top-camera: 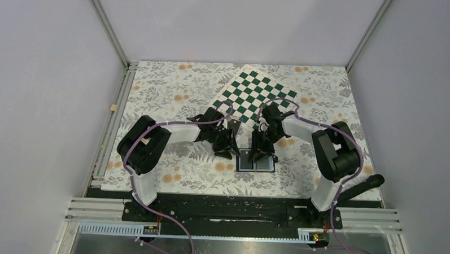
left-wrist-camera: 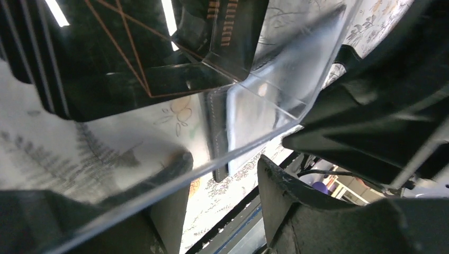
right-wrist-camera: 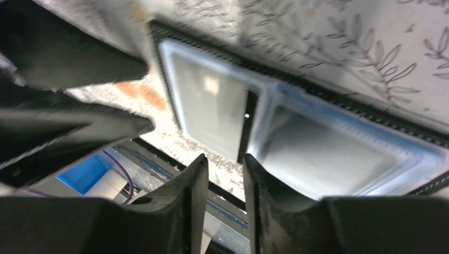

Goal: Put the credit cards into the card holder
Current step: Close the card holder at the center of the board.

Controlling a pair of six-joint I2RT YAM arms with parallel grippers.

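Floral tablecloth, grey walls, checkered board, right claw narrow over card holder, left claw unclear

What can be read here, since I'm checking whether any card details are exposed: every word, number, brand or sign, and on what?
Dark card at the top of the left wrist view: a sideways line of copper capitals, blurred and cut off, unreadable.
Black card beside it: thin copper lines only, no text.
Card holder: none.
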